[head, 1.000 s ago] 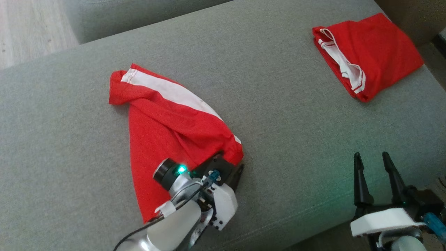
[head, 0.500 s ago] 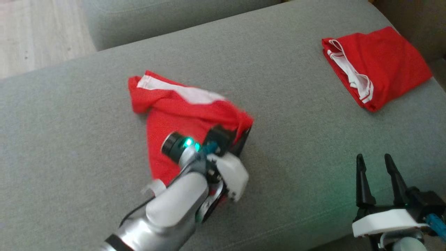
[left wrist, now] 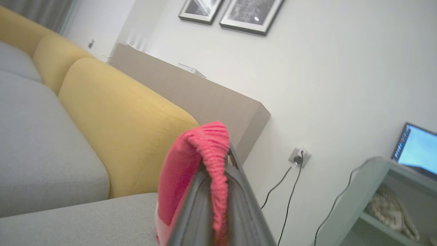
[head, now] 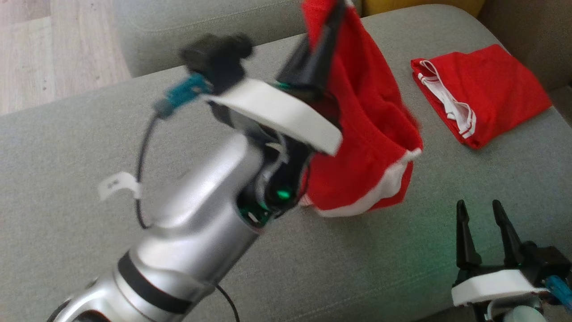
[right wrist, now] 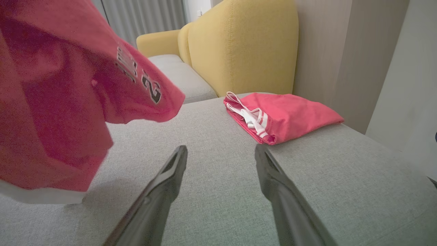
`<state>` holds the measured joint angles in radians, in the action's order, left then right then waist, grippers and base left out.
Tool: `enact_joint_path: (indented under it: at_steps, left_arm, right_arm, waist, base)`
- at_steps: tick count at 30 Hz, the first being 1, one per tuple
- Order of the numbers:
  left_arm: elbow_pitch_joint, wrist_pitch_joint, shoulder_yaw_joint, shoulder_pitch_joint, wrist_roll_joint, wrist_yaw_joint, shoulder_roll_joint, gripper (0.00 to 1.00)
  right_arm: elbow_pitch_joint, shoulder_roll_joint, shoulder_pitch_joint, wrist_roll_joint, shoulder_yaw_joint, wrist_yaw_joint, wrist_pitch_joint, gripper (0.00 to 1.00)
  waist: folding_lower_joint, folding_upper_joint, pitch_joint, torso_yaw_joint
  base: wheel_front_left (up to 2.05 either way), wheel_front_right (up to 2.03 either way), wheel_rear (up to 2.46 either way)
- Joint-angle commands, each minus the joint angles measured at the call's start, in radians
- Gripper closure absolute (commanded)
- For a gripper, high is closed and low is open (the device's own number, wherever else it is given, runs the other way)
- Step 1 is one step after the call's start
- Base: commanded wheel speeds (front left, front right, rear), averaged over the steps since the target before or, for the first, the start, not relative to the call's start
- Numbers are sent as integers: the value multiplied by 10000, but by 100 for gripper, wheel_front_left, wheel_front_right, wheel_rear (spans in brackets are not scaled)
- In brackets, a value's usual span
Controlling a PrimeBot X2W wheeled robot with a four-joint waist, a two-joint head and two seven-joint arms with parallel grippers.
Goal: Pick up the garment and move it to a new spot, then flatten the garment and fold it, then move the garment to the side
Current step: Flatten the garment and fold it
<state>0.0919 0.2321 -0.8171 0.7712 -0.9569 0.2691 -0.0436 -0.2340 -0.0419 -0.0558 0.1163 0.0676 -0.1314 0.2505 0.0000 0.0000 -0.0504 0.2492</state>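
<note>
Red jersey cloth, thin and limp: the garment hangs in the air above the grey sofa cushion, its white-banded hem lowest and, as far as we can tell, just clear of the fabric below. Left gripper holds it from the top, jaws pressed together on a bunched ridge of ribbed edge. Right gripper sits low at the near right, jaws spread, nothing between them, well apart from the hanging cloth. A second red garment lies folded near the far right corner of the cushion.

Handling, our judgement: light, soft, no stiffness at all; it will drape and swing from a single pinch and collapse into a heap when set down. The weave looks slightly slick, so a shallow pinch may slide off; the ribbed edge or the white hem gives a thicker bite. For flattening we would want the second hold on the hem or a corner well away from the first, so the cloth can be stretched between two points.
</note>
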Motion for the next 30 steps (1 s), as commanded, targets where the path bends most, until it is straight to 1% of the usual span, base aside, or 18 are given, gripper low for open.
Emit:
enact_joint_path:
  at_steps: [1, 2, 4, 7, 9, 10, 12, 13, 16, 19, 21, 22, 26, 30]
  left_arm:
    - [-390, 176, 717, 379, -539, 362, -66, 100]
    - [-449, 228, 954, 300, -817, 579, -66, 100]
    - [-392, 279, 1495, 39, -984, 969, -66, 100]
    - [-248, 290, 2907, -829, -584, 1331, -66, 100]
    - [39, 292, 3888, -1570, 17, 1428, -82, 100]
    - [183, 293, 4435, -1946, 286, 1430, -121, 100]
    - [423, 294, 5545, -2578, 1152, 1450, -345, 100]
    - [524, 294, 6169, -2901, 1440, 1438, -348, 100]
    - [863, 295, 7646, -3696, 2357, 1242, -377, 100]
    - [1147, 295, 8695, -4257, 3127, 958, -286, 100]
    - [1550, 295, 8980, -4575, 3506, 781, -197, 45]
    - [1841, 295, 8952, -4695, 3565, 649, -158, 0]
    - [2364, 296, 8930, -5000, 3907, 292, -85, 0]
    - [2341, 296, 8734, -5282, 4154, 163, -73, 0]
  right_arm:
    - [277, -83, 105, 109, -288, 7, 113, 0]
    - [273, -83, 103, 130, -299, 7, 113, 0]
    - [256, -83, 101, 180, -307, 7, 113, 0]
    - [252, -83, 101, 246, -274, 7, 113, 0]
    - [243, -83, 84, 267, -213, 7, 113, 0]
    - [236, -83, 78, 264, -193, 7, 113, 0]
    - [229, -83, 63, 241, -136, 7, 113, 0]
    - [228, -83, 59, 225, -117, 7, 113, 0]
    - [219, -83, 66, 172, -111, 7, 113, 0]
    - [206, -83, 82, 120, -79, 7, 113, 0]
    - [189, -83, 72, 72, -82, 7, 113, 0]
    - [168, -83, 62, 56, -93, 7, 113, 0]
    - [121, -83, 80, 19, -117, 7, 113, 0]
    - [130, -83, 43, -3, -127, 7, 113, 0]
  waist:
    - [0, 0, -13, 18]
    - [0, 0, -30, 28]
    - [0, 0, -81, 33]
    - [0, 0, -171, 19]
    - [0, 0, -225, -43]
    - [0, 0, -254, -79]
    - [0, 0, -297, -192]
    - [0, 0, -313, -249]
    - [0, 0, -339, -455]
    - [0, 0, -348, -699]
    - [0, 0, -324, -886]
    - [0, 0, -316, -972]
    - [0, 0, -255, -1224]
    - [0, 0, -219, -1372]
  base:
    - [0, 0, 0]
    - [0, 0, 0]
    - [0, 0, 0]
    - [0, 0, 0]
    - [0, 0, 0]
    - [0, 0, 0]
    - [0, 0, 0]
    - [0, 0, 0]
    - [0, 0, 0]
    - [0, 0, 0]
    - [0, 0, 0]
    - [0, 0, 0]
    - [0, 0, 0]
    - [0, 0, 0]
